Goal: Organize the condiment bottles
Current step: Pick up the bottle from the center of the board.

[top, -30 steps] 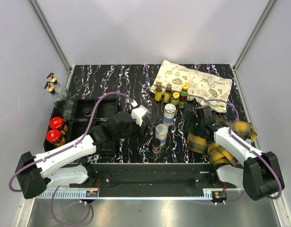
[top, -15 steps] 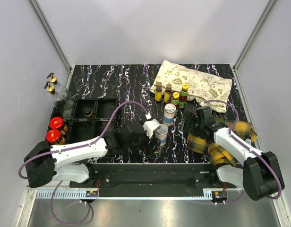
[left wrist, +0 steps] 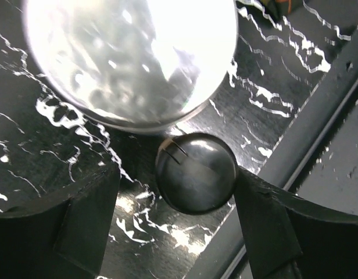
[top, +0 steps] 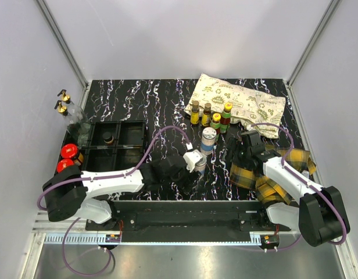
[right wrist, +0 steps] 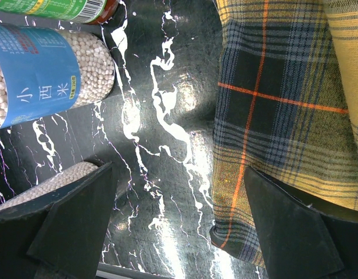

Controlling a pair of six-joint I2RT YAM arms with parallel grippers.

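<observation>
Peering down from the left wrist: left gripper [left wrist: 176, 177] astride the round cap of a tiny dark bottle [left wrist: 195, 172], jaws spread wider than the cap and not yet clamped. One finger [left wrist: 266, 221] touching the cap's edge, the other [left wrist: 74, 226] a little apart from it. Silver lid of a shaker [left wrist: 129, 58] just beyond, on the marbled table [left wrist: 272, 87].

Seen from above: that gripper low at the near middle of the table, arm stretched in from the left. Second shaker [top: 208, 139] just far of the first, then four sauce bottles [top: 206, 114] in a row beside a printed bag [top: 237, 103]. Tray [top: 129, 135] at left, another dark bottle [top: 108, 139] in its far-left compartment; two red-lidded jars [top: 68, 151] and two gold-capped bottles [top: 61, 107] off its left side. Right gripper [top: 232, 152] right of the shakers, by a plaid cloth [top: 283, 168].

From the right wrist: jaws wide apart, holding nothing, above bare table. Blue-labelled shaker at left, the other shaker beside one finger, plaid cloth at right.
</observation>
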